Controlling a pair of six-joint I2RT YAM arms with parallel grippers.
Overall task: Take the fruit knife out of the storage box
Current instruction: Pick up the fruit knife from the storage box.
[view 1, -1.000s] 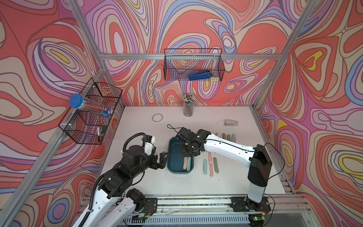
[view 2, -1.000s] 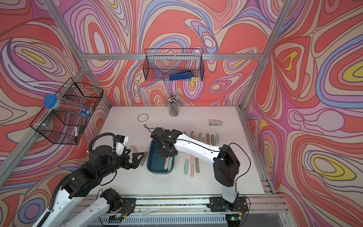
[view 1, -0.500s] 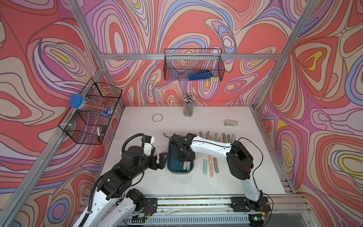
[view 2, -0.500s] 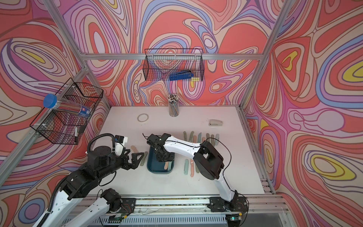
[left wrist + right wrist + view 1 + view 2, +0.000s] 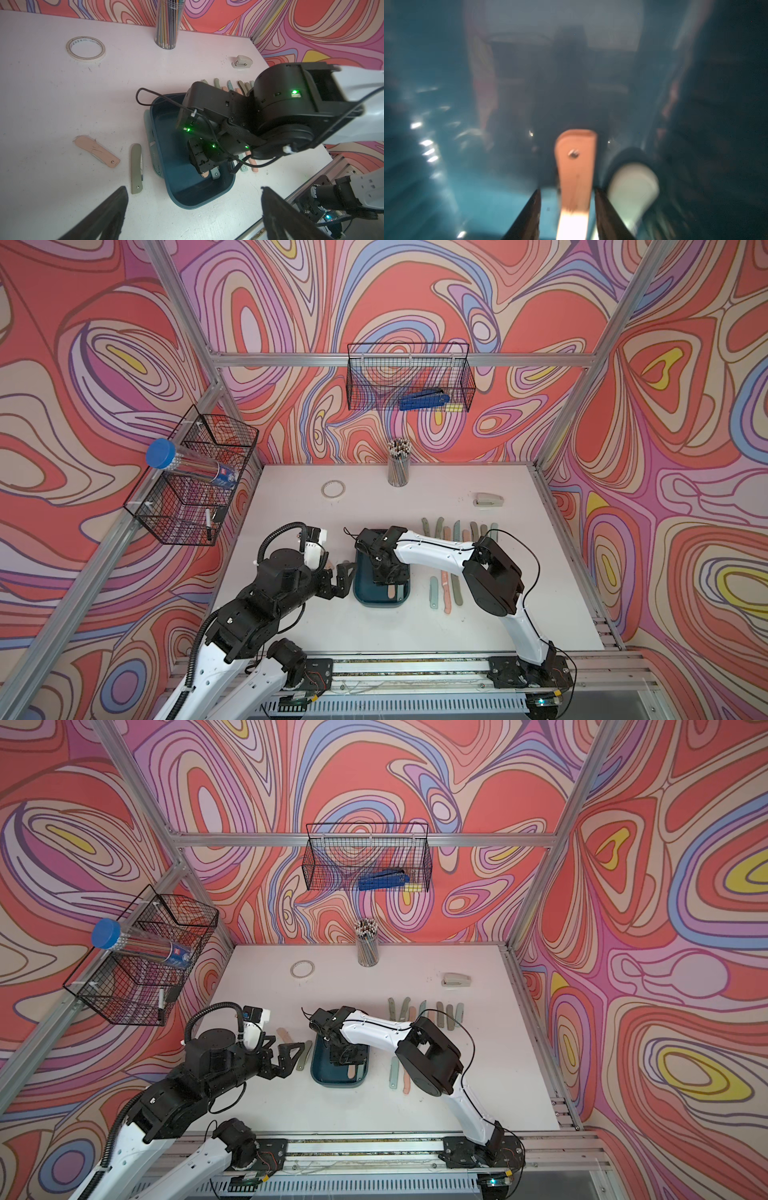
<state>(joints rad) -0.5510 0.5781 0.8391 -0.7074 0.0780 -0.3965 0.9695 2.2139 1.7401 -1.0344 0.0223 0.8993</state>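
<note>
The right pincer (image 5: 568, 190) is reaching down into the storage box (image 5: 360, 593). Its jaws are standing partly open and straddling the fruit knife (image 5: 575, 166), a folded peach one lying flat on the box floor. In the blurred wrist view, a strip of teal floor is showing between one finger and the handle, so the pincer is not clamping it. A pale knife (image 5: 633, 182) is lying just outside the other finger. The left pincer (image 5: 343, 578) is hovering high over the table, to the left of the box, spread wide and holding nothing. Left of the box, a peach knife (image 5: 96, 150) and a grey-green knife (image 5: 136, 168) are lying on the table (image 5: 52, 104).
</note>
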